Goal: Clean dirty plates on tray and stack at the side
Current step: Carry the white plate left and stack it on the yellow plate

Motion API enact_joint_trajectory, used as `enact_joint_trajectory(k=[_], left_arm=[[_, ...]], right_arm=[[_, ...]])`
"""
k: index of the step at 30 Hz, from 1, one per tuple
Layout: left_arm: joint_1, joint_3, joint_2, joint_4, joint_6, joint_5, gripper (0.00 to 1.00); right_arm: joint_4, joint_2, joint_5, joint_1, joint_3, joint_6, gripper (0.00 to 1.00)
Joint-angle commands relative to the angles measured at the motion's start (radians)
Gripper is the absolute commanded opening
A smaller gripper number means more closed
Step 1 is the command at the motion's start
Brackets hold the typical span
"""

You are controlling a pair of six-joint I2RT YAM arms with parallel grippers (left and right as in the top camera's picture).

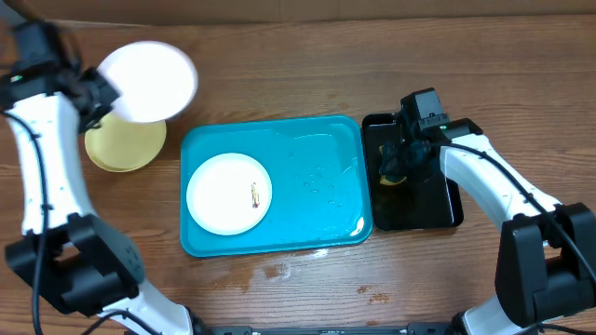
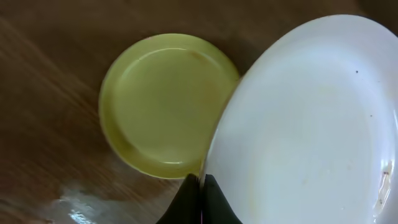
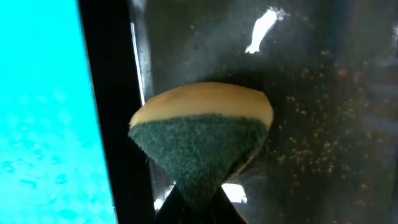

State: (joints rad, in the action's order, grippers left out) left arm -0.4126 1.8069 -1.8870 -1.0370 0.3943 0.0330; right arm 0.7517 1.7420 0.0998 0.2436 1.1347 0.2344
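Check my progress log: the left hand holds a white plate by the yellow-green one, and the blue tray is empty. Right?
No. The overhead view shows the blue tray bears a smeared white plate; the rest stands.

Over on the right, a glossy black tray (image 1: 438,212) sits on the wooden table (image 1: 279,56). At its left end is a sponge (image 3: 200,140), yellow above, green scouring face below. Pale specks dot the tray floor, perhaps crumbs or droplets. Wet patches (image 1: 279,270) glisten near the table's front edge.
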Motion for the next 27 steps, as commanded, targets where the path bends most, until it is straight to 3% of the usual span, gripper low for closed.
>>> enact_joint_trajectory(k=[1, 14, 16, 18, 21, 24, 27], left_arm=[[-0.059, 0.013, -0.074, -0.008, 0.022, 0.034, 0.04], [-0.155, 0.013, -0.275, 0.020, 0.028, 0.014, 0.04], [-0.157, 0.013, -0.277, 0.026, 0.028, 0.012, 0.14], [-0.158, 0.014, -0.277, 0.033, 0.028, 0.012, 0.40], [-0.157, 0.026, -0.277, 0.024, 0.027, 0.022, 0.57], [-0.157, 0.050, -0.277, -0.004, -0.020, 0.118, 0.64], [-0.157, 0.091, -0.276, -0.063, -0.048, 0.248, 0.63]], right_arm=[[-0.010, -0.012, -0.021, -0.002, -0.016, -0.006, 0.05], [-0.010, -0.012, -0.021, -0.002, -0.018, -0.007, 0.08], [-0.010, -0.012, -0.021, -0.002, -0.018, -0.007, 0.18], [-0.010, -0.012, -0.021, -0.002, -0.018, -0.007, 0.34], [-0.016, -0.012, -0.021, -0.002, -0.017, -0.007, 0.57], [-0.034, -0.012, -0.027, -0.003, -0.017, -0.008, 0.69], [-0.054, -0.012, -0.048, -0.003, -0.017, -0.007, 0.71]])
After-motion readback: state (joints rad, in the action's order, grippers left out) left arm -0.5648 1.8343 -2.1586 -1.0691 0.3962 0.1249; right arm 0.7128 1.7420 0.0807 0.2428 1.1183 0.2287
